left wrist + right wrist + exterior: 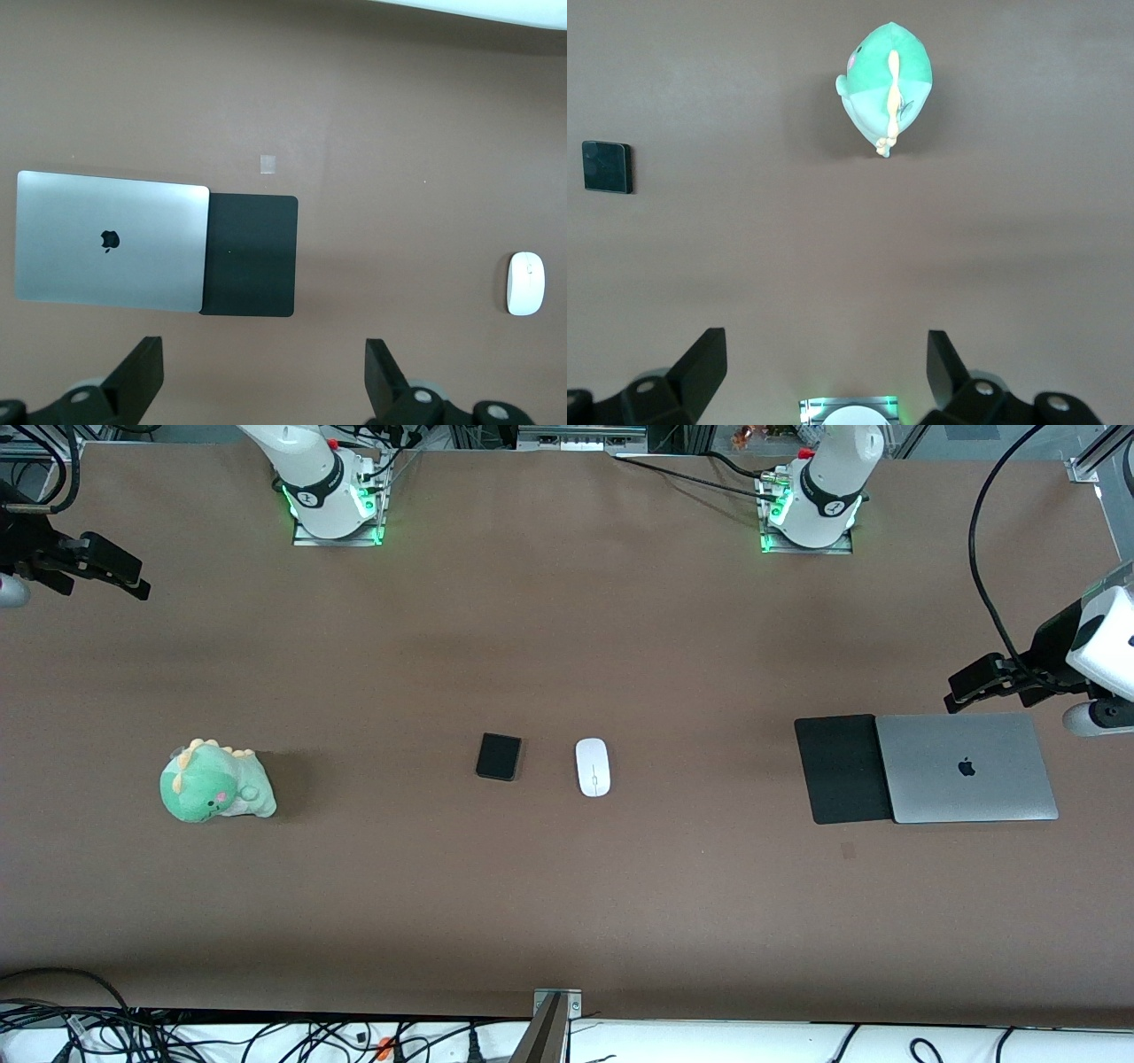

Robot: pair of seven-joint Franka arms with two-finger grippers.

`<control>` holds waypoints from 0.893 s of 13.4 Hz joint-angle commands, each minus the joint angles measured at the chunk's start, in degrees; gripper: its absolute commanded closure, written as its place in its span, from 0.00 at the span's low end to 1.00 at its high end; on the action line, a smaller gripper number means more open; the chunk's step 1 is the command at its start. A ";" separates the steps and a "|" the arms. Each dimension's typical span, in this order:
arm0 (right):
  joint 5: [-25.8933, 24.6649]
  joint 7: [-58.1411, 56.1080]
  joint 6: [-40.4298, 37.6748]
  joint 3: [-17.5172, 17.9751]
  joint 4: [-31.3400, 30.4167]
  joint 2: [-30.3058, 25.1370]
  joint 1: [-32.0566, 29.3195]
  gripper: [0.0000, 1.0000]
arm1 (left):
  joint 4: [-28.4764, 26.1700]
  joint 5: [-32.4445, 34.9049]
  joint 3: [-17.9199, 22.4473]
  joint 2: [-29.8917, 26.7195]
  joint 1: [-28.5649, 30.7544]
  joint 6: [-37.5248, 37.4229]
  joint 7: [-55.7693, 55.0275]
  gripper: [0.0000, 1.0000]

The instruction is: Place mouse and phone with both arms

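The white mouse (593, 767) and the black phone (499, 756) lie side by side at the table's middle, the phone toward the right arm's end. The mouse also shows in the left wrist view (525, 283), and the phone in the right wrist view (607, 166). My left gripper (961, 686) (264, 363) is open and empty, up in the air over the table by the laptop's edge. My right gripper (133, 577) (827, 359) is open and empty, in the air over the right arm's end of the table. Both are well apart from the mouse and phone.
A closed silver laptop (966, 767) (111, 241) rests partly on a black mouse pad (842, 769) (248, 255) toward the left arm's end. A green plush dinosaur (215, 782) (886, 84) sits toward the right arm's end. Cables (106, 1032) lie off the table's front edge.
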 commanded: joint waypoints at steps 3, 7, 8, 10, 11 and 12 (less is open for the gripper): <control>0.98 -0.40 -1.23 0.10 1.16 0.12 -0.23 0.00 | 0.57 -1.23 0.06 -0.25 -0.10 -1.15 0.13 0.00; 0.98 -0.39 -1.23 0.10 1.16 0.12 -0.23 0.00 | 0.48 -1.31 0.06 -0.08 -0.19 -1.15 0.22 0.00; 0.98 -0.48 -1.06 0.10 1.16 0.12 -0.23 0.00 | 0.39 -1.23 0.06 -0.08 -0.27 -1.15 0.31 0.00; 0.98 -0.05 -1.14 0.18 1.16 0.12 -0.23 0.00 | 0.30 -1.23 0.06 -0.08 -0.27 -1.15 0.31 0.00; 0.98 -0.04 -1.23 0.18 1.16 0.12 -0.23 0.00 | 0.22 -1.23 -0.37 -0.08 -0.27 -1.15 0.31 0.00; 0.98 -0.04 -1.15 0.18 1.25 0.12 -0.23 0.00 | 0.21 -1.23 -0.47 -0.08 -0.27 -1.15 0.31 0.00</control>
